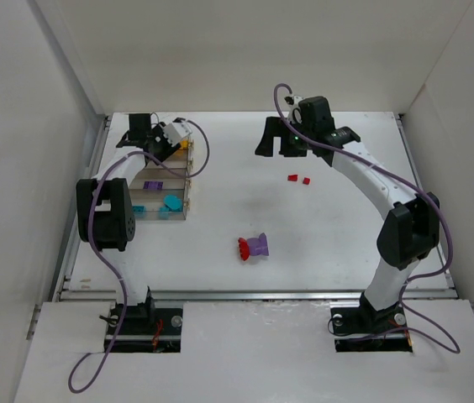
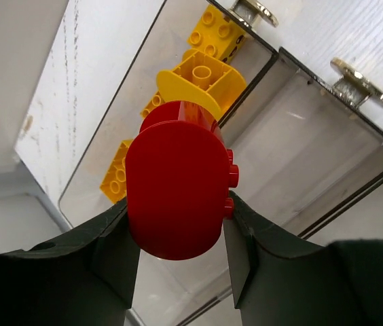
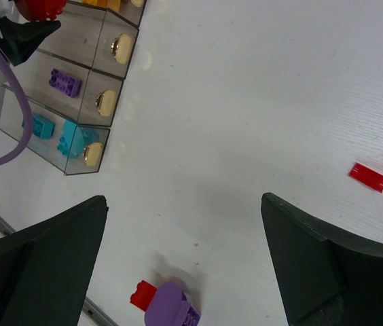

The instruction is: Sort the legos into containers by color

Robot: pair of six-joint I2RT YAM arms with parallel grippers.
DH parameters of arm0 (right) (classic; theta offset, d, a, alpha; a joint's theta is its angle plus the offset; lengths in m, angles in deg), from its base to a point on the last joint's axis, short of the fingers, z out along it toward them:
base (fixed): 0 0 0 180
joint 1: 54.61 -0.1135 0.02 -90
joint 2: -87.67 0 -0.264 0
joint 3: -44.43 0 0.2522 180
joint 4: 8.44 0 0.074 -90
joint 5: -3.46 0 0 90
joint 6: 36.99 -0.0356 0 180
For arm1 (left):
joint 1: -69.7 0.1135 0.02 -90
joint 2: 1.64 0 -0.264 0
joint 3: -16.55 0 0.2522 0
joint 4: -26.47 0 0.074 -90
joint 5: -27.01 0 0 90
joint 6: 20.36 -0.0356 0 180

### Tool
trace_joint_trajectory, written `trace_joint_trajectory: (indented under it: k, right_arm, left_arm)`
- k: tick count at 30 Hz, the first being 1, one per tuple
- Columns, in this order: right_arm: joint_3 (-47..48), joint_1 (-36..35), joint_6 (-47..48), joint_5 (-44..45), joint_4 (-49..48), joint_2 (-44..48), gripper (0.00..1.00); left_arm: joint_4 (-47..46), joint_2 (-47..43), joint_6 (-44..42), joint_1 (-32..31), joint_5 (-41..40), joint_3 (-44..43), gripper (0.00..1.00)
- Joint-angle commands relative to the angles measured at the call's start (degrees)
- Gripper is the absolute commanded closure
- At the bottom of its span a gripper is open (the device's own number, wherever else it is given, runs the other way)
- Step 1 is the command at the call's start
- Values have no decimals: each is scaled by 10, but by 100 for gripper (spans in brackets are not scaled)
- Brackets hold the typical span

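Left gripper [image 2: 178, 224] was clamped narrowly on a red brick [image 2: 174, 170] with a rounded end, one finger on each side. It hung above the far end of the containers [image 1: 188, 195], which stood in a row along the table's [image 1: 321, 252] left edge, toward the far-left corner. It could not be told which compartment lay directly under the brick.

Contents seen were yellow bricks [image 2: 202, 75] in the farthest bin, one purple brick [image 3: 64, 81] in the third, and cyan bricks [image 3: 76, 139] in the nearest. In the top view the left gripper hid the far bins. Each bin end carried a brass-coloured knob [image 3: 122, 47].

Right gripper [image 3: 183, 199] was spread wide, holding nothing, above the table toward the far edge. Two small red pieces [image 3: 370, 176] lay just beside each other on the table near it. A red-and-purple clump [image 1: 254, 246] lay near the table's middle, well apart from the containers.
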State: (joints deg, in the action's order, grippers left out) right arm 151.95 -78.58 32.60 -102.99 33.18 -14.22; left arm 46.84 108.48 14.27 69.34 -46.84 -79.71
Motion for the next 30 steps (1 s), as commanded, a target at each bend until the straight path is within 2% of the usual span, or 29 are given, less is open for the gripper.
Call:
trace_joint_trajectory:
  k: [1, 7, 19, 24, 26, 30]
  right_arm:
    - [28, 3, 6, 8, -8, -2, 0]
    - [34, 3, 6, 8, -3, -2, 0]
    - [34, 3, 6, 19, -3, -2, 0]
    - [34, 3, 6, 19, -3, -2, 0]
    - [34, 3, 6, 19, -3, -2, 0]
    - [34, 3, 6, 19, -3, -2, 0]
  left_arm:
    - [-2, -4, -100, -1, 0, 15, 82]
    - [5, -10, -127, -6, 6, 28, 81]
    - [38, -16, -144, -6, 12, 28, 54]
    - [38, -21, -153, -6, 12, 39, 51]
    - [38, -21, -158, -6, 18, 39, 46]
    - [45, -26, -158, -6, 18, 33, 46]
